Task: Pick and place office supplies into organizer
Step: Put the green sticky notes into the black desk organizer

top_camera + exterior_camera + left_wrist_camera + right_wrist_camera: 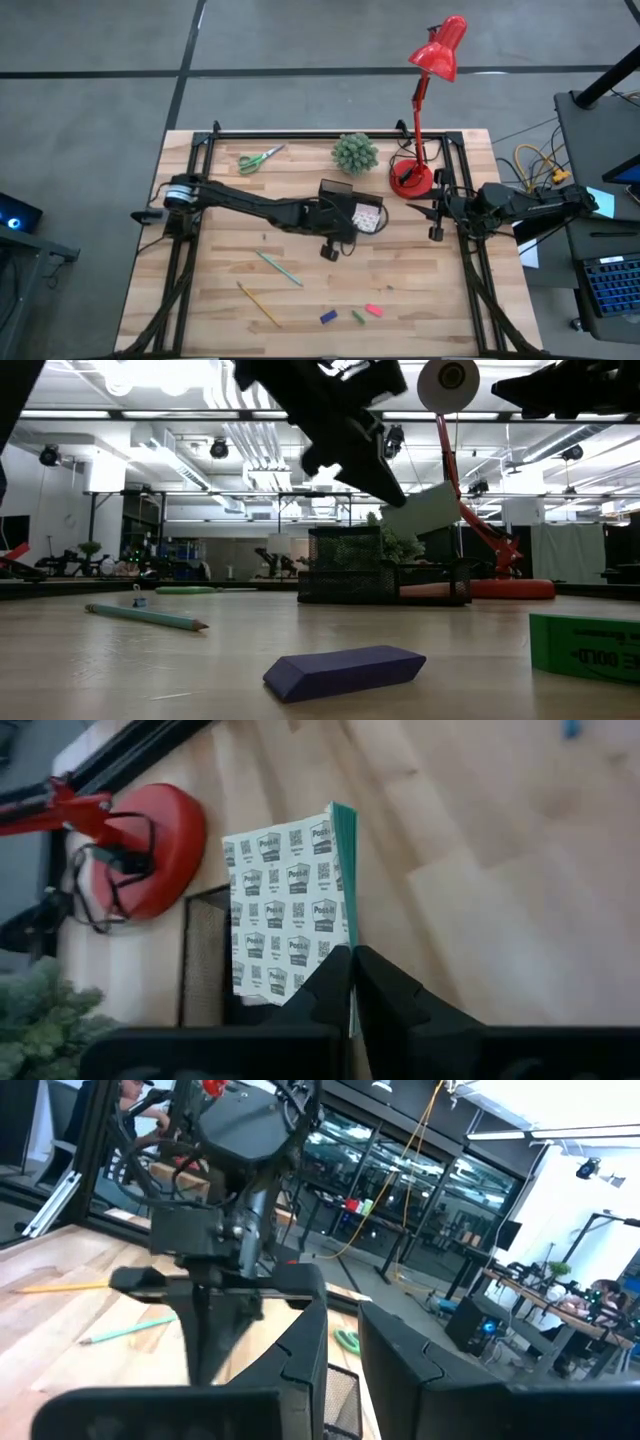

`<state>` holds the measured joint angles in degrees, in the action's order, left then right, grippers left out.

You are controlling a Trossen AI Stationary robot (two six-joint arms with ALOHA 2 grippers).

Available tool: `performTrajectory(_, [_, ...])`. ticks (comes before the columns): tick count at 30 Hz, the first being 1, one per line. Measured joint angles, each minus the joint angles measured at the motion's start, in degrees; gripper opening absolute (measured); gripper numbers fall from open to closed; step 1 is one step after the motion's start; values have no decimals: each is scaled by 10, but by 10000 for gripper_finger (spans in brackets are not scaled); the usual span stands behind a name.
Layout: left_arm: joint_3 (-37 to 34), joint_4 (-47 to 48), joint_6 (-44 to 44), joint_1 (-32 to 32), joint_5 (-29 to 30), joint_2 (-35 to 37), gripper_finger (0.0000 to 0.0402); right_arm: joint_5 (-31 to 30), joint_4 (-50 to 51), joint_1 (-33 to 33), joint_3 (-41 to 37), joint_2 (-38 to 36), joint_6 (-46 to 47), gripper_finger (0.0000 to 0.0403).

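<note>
The left tool [352, 970] is clamped on the lower edge of a sticky-note pad with a white printed backing and teal edge [290, 905], carrying it in the air. In the high view the pad [368, 217] sits near the centre of the frame, over the right end of the small black mesh organizer [338, 196], with the red round lamp base [411, 178] just to the upper right. The low view shows the pad [430, 510] tilted, hanging above the organizer [345, 565] and not touching it. So the drop turns on moving the pad down into a compartment directly beneath. The right tool [436, 220] waits at the right edge of the wooden tabletop [430, 290], its fingers nearly shut on nothing.
</note>
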<state>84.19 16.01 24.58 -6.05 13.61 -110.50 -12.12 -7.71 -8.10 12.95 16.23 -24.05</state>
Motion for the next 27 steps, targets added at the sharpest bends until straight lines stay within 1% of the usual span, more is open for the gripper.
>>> performTrajectory(4, [15, 0, 14, 4, 41, -19, 0, 0, 3, 0, 0, 0, 0, 52])
performTrajectory(7, [20, -1, 14, 8, 50, -26, 0, 0, 2, 0, 0, 0, -3, 52])
performTrajectory(11, [17, -5, 13, 10, 82, -28, 0, -1, 2, 0, 0, 0, -5, 52])
performTrajectory(17, [15, -29, -21, 17, 83, -38, 0, -1, 2, 0, 0, 0, -5, 52])
performTrajectory(27, [21, -53, -30, 23, 84, -74, 0, -9, 3, 0, 0, 0, -5, 52])
